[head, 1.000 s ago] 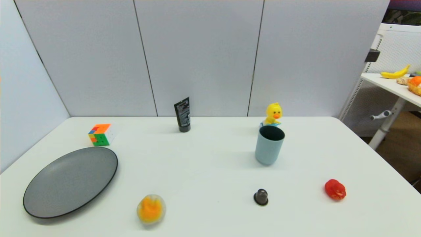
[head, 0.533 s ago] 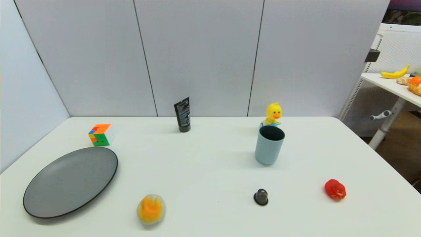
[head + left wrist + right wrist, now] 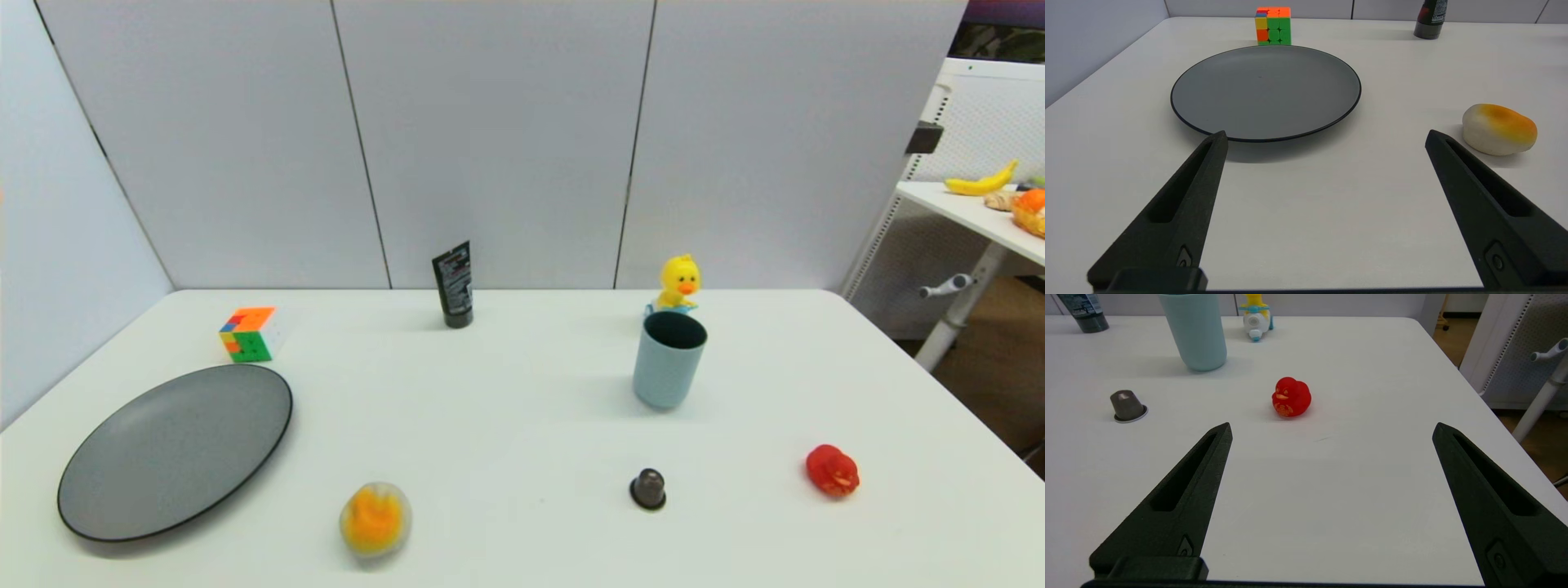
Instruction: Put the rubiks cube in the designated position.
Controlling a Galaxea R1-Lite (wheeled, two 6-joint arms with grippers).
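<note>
- Step in hand: the start, I judge. The cube (image 3: 248, 334) sits untouched on the desk (image 3: 522, 425), and neither arm shows in the head view.
- Where the cube is: at the desk's far left, about 10 o'clock from the desk's middle. It stands just beyond the far rim of the grey plate (image 3: 175, 449), close to it; whether the two touch cannot be told. Orange tiles face up, mostly green ones toward the robot.
- Left gripper (image 3: 1325, 139): low over the near left of the desk, fingers spread wide and holding nothing. Plate and cube lie straight ahead at its 12 o'clock, the cube beyond the plate. A white-and-orange bun (image 3: 1499, 128) lies at its 2 o'clock.
- Right gripper (image 3: 1331, 430): low over the near right of the desk, fingers also wide and bare. A red duck (image 3: 1291, 397) lies ahead of it, a capsule (image 3: 1128, 406) at its 10 o'clock, a blue cup (image 3: 1194, 330) farther on.
- Next move, as I judge it: the left arm is the nearer one. It needs to reach forward over the plate, come down with the fingers on opposite faces of the cube, and close squarely so it does not twist.
- The target spot is not marked in these views; the plate is a likely guess, no more.
</note>
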